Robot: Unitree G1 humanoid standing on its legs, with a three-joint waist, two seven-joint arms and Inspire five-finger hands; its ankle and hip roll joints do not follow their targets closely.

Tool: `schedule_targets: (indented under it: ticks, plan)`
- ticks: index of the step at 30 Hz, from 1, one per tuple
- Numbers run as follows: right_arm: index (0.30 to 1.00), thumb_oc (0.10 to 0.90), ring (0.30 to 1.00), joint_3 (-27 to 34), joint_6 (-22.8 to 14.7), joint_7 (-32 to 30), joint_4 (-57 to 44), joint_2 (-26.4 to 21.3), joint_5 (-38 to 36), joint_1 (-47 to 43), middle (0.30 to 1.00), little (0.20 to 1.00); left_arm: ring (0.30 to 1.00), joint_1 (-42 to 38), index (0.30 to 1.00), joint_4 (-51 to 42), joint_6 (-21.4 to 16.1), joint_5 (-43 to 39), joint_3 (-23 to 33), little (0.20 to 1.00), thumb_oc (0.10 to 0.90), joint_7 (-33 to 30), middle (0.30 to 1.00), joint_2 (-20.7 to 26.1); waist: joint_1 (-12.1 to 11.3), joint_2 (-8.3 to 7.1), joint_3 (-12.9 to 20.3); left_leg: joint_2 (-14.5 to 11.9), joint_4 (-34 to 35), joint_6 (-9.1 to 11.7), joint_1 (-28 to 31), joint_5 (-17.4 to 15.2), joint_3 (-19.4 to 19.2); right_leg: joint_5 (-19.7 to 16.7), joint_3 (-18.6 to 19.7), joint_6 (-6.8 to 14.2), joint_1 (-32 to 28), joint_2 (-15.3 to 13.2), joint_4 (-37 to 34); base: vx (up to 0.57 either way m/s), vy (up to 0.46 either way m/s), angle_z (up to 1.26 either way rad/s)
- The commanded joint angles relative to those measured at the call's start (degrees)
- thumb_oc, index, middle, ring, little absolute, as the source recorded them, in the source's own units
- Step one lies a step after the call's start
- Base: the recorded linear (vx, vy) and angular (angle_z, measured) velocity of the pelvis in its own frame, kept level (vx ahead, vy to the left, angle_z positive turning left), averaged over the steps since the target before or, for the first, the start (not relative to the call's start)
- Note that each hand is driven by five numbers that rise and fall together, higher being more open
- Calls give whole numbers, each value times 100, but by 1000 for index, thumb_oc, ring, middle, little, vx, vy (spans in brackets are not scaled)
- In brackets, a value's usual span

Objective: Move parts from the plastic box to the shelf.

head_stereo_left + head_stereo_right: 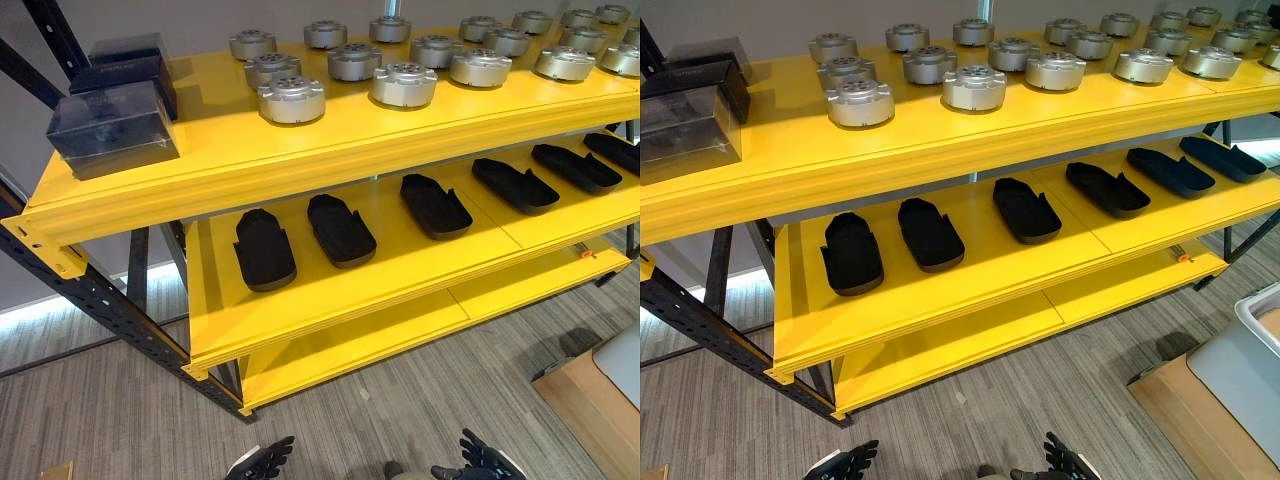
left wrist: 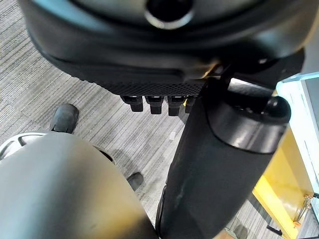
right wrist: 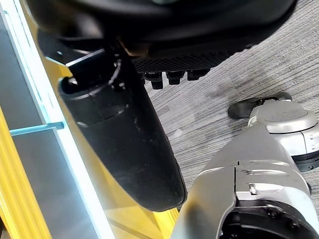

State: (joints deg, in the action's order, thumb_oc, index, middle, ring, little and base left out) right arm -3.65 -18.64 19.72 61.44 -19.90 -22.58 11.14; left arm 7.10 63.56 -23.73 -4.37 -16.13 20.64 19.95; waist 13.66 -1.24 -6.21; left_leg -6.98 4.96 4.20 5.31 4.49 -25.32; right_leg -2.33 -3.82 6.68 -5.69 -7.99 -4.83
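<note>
This looks like a storeroom or factory workshop. A heavy yellow rack (image 1: 330,150) on black perforated steel uprights (image 1: 95,295) stands on grey carpet tiles (image 1: 120,420). Rows of round metal parts (image 1: 404,83) fill its top shelf toward the back edge, dark moulded parts (image 1: 340,229) line the middle shelf, and dark plastic boxes (image 1: 112,128) sit at the top shelf's left end.

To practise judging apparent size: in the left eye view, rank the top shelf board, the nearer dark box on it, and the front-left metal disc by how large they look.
1. Top shelf board, the largest by far.
2. Nearer dark box.
3. Front-left metal disc, the smallest, though the box sits slightly closer to the camera, which exaggerates the gap.
</note>
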Motion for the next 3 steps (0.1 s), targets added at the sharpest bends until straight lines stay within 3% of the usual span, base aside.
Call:
schedule_targets:
  ticks: [1, 3]
  plan:
    - [1000, 900, 1000, -93, -393, 120, -162, -228, -90, -357, 1000, 1000, 1000, -251, 1000, -104, -228, -285, 165, 1000, 900, 63, 1000, 85, -98, 241, -131, -254, -35, -153, 373, -599, 929, 679, -650, 10, 8, 35, 632, 0, 0, 0]
    - [1000, 900, 1000, -90, -384, 109, -157, -216, -83, -355, 1000, 1000, 1000, -254, 1000, -101, -232, -242, 169, 1000, 900, 20, 1000, 72, -100, 237, -132, -256, -33, -153, 373, -598, 931, 673, -656, 14, 4, 35, 625, 0, 0, 0]
